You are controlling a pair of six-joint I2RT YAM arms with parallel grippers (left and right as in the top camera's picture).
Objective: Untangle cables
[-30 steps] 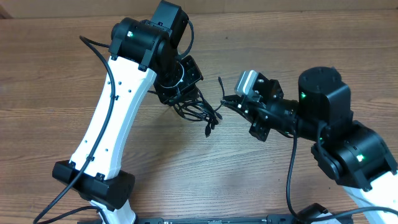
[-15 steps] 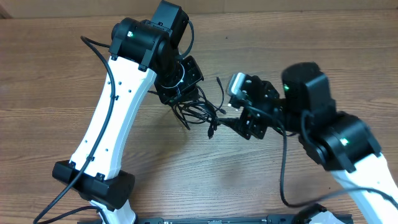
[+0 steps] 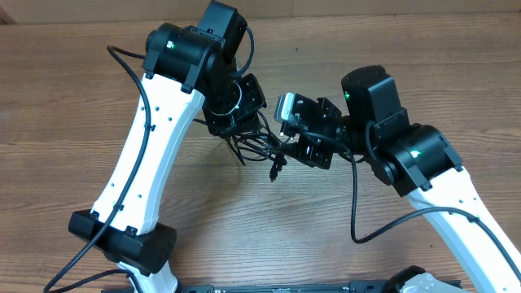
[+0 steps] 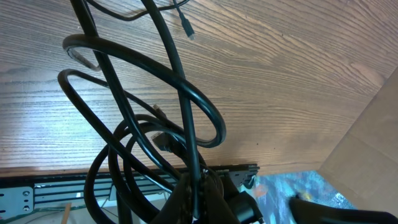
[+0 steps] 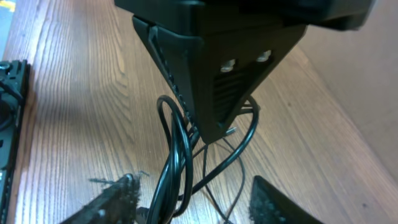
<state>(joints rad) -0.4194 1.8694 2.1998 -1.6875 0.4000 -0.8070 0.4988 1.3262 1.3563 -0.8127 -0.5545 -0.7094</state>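
Evidently, the cables (image 3: 259, 148) are bunched near the centre of the table (image 3: 423, 57). They are pinched at their eleven-o'clock edge by the closed left gripper (image 3: 234, 122), so the knot is anchored. At three o'clock, the right gripper (image 3: 286, 146) is set with jaws parted around a strand, likely for pulling it free.

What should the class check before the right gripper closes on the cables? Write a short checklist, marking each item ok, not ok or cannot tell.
1. Left gripper shut on the cables: ok.
2. Right gripper open, strands between its fingers: ok.
3. Only one strand between those fingers: not ok, several pass there.
4. Loops separated: not ok, they cross in a bunch.
5. Free plug end in view: ok, it sticks out below the bunch.
6. Bunch lifted off the table: cannot tell.
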